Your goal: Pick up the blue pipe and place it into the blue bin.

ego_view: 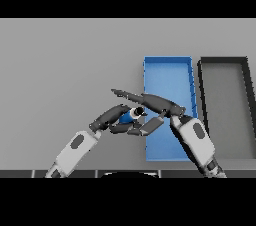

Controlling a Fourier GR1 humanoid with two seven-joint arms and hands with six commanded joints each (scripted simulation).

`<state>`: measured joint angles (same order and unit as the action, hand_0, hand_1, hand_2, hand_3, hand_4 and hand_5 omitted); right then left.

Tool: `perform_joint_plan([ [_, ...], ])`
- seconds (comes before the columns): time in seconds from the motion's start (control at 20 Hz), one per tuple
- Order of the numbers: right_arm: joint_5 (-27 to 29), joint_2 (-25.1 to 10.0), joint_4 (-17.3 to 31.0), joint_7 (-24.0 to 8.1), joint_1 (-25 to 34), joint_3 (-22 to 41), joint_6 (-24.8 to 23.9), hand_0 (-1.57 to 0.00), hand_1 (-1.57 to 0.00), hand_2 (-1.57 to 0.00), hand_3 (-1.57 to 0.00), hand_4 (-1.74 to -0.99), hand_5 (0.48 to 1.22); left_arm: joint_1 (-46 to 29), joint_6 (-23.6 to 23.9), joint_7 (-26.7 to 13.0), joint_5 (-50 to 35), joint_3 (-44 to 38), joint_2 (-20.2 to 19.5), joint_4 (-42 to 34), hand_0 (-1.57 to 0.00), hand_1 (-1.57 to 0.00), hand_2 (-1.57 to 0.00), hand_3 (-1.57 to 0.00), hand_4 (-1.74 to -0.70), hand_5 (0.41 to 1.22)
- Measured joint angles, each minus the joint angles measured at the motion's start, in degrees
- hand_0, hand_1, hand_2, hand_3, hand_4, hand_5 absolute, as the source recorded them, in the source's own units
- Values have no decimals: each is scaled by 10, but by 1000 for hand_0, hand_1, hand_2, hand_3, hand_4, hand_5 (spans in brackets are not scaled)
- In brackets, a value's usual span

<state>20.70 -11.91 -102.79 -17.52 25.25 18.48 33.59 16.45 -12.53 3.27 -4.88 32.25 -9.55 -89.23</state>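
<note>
- No text, label, brand, number or sign can be read anywhere in the head view.

Grey table (60,65) carrying two open bins, blue bin (167,70) resting flat on it (long side running away from the robot), dark bin (223,61) with grey floor just right of the blue bin, close but apart
</note>
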Motion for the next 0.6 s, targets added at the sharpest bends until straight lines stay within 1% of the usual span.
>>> perform_joint_plan([
  [0.05,1,6,1,1,9,4,1,-53,-84,-102,-46,-1245,506,-3,-7,0,-8,-2,-2,0,-1571,-1571,-1571,-1484,-1736,1221],
  [0.1,9,12,11,-12,22,7,3,-181,-225,-237,-161,-1294,509,-3,-16,0,-18,-5,-1,4,-1394,-1326,-1320,-1288,-1737,1221],
  [0.15,7,17,12,-14,27,13,7,-345,-375,-379,-296,-1335,507,6,-9,0,0,-2,-2,4,-1182,-1078,-1063,-1030,-1682,1221],
  [0.2,5,22,19,-19,42,14,7,-527,-534,-531,-440,-1362,508,15,-11,-37,24,10,-13,6,-991,-878,-850,-824,-1552,1221],
  [0.25,-4,28,34,-17,51,17,12,-718,-699,-739,-635,-1430,522,17,-25,-67,30,17,-26,-1,-818,-706,-680,-659,-1480,1221],
  [0.3,-7,32,41,-12,54,21,18,-888,-873,-905,-768,-1486,550,13,-24,-82,39,20,-22,-7,-776,-706,-686,-583,-1533,1221],
  [0.35,7,34,44,-17,60,21,21,-1025,-1013,-1038,-868,-1530,606,4,-21,-51,41,15,-16,-7,-935,-879,-863,-781,-1574,1221],
  [0.4,26,37,44,-23,56,25,28,-1134,-1124,-1145,-957,-1562,666,9,-11,-39,50,8,-7,0,-1063,-1017,-969,-939,-1607,1221],
  [0.45,49,38,44,-35,62,26,24,-1221,-1214,-1230,-1080,-1526,728,6,-8,-36,38,1,2,-2,-1164,-1128,-1051,-1065,-1634,1221],
  [0.5,58,41,44,-44,49,32,25,-1291,-1285,-1298,-1178,-1495,826,5,-9,-24,26,-4,7,1,-1246,-1217,-1115,-1166,-1655,1221],
  [0.55,64,47,50,-39,47,32,24,-1347,-1342,-1353,-1257,-1469,905,-4,-9,-20,11,-9,10,-5,-1311,-1287,-1186,-1247,-1673,1221],
  [0.6,61,48,54,-31,47,30,23,-1392,-1388,-1396,-1320,-1452,968,-3,-9,-11,7,-12,16,1,-1363,-1344,-1254,-1312,-1686,1221],
])
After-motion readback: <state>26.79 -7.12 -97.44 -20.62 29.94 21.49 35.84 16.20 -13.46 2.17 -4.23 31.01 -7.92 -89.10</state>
